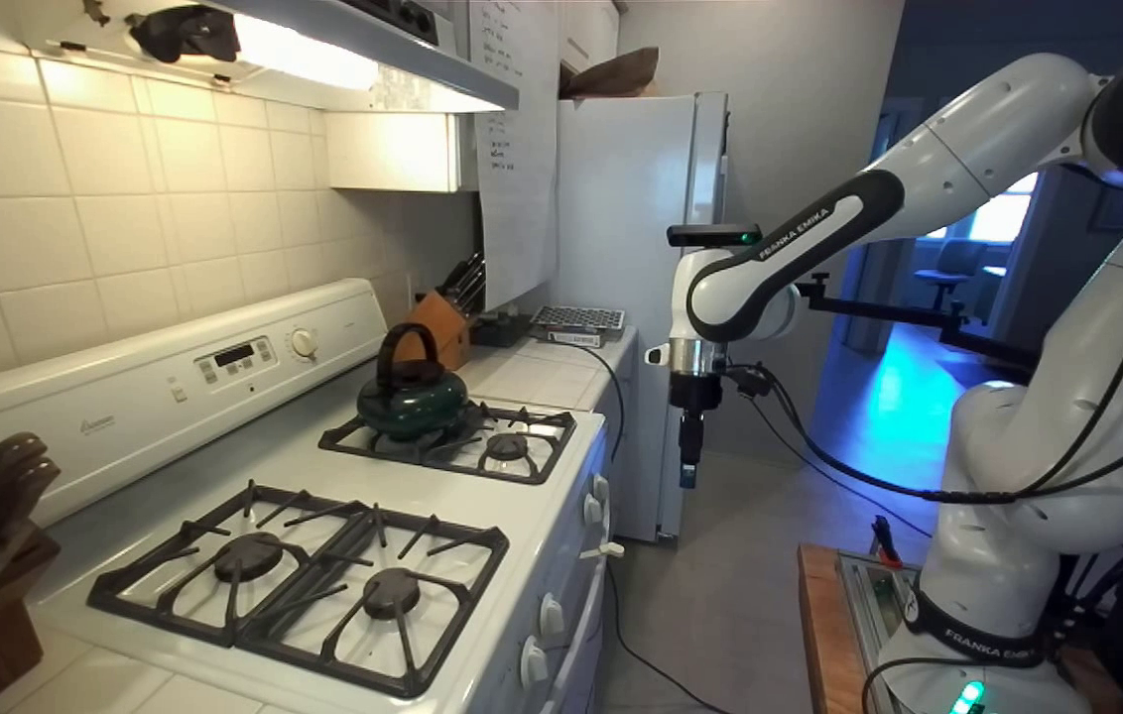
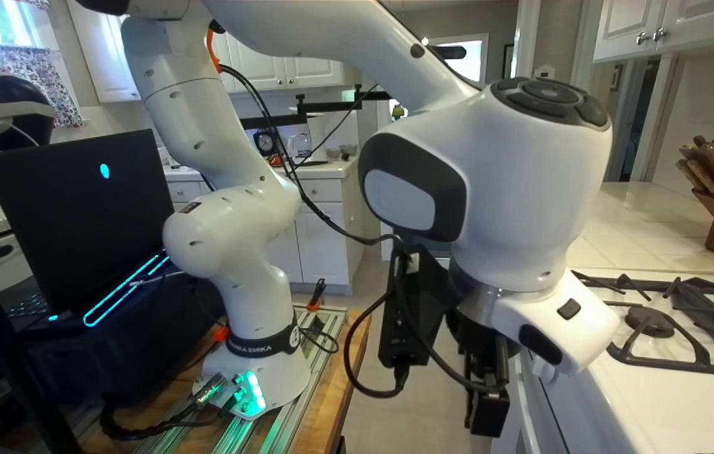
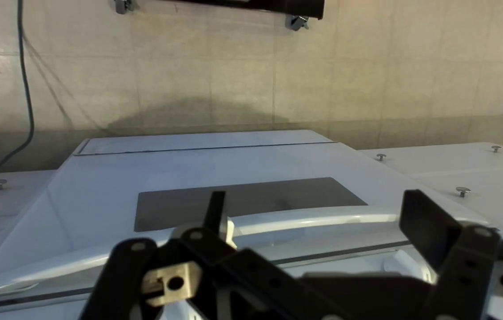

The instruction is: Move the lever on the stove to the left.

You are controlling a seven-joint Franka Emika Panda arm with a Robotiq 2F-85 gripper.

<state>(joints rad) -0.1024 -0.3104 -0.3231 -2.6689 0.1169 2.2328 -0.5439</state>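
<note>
The white stove [image 1: 296, 464] stands along the wall with black grates; part of it also shows in an exterior view [image 2: 666, 410]. A small cream lever [image 1: 604, 550] sticks out from its front, between two pairs of knobs. My gripper [image 1: 688, 476] points down in front of the stove, apart from the lever and higher than it. In the wrist view my gripper [image 3: 316, 212] is open, with wide-set fingers and nothing between them. The left finger partly covers the lever [image 3: 230, 231] there. The gripper also shows dark in an exterior view [image 2: 487, 410], where the lever is not visible.
White knobs [image 1: 552, 615] line the stove's front above the curved oven handle [image 3: 313, 220]. A dark green kettle [image 1: 413, 405] sits on a back grate. The fridge [image 1: 621, 188] stands beyond the counter. A cord [image 3: 29, 106] hangs beside the oven door.
</note>
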